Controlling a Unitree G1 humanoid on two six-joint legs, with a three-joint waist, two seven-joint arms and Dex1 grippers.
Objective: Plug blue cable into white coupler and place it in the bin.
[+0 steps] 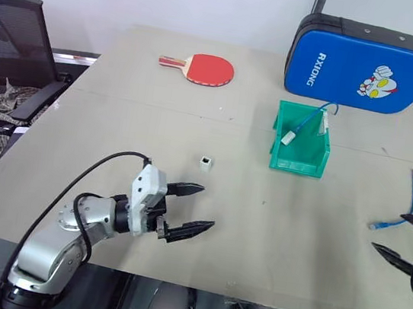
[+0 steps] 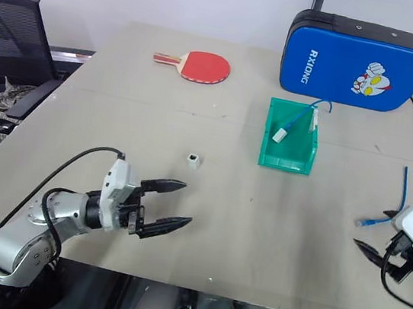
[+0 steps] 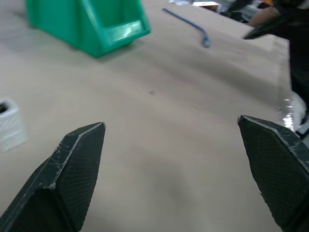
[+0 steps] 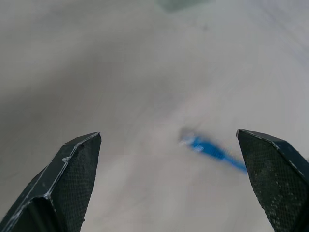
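I see the blue cable (image 1: 407, 204) lying on the table's right side, its long axis running roughly away from me, with the clear plug end curled toward the left, close to my right gripper (image 1: 397, 237). That gripper's two black fingers stand wide apart, empty, and are partly cut off at the frame edge. The white coupler (image 1: 205, 163) sits upright near the middle of the table, its dark socket facing up, well apart from the cable. My left gripper (image 1: 193, 208) points toward the right just short of the coupler, fingers spread, holding nothing.

The green bin (image 1: 298, 161) stands farther back — its low lip faces me — and already holds another blue cable joined to a white piece; exactly how they connect is hard to make out. Behind it leans a blue case (image 1: 361, 65) with a cartoon print. A red table-tennis paddle (image 1: 200, 67) lies at the back, just left of centre.

The surface is a plain grey-beige table (image 1: 158, 117) against a white wall. A black office chair (image 1: 10, 42) stands at the left, with crumpled checked cloth on its seat.
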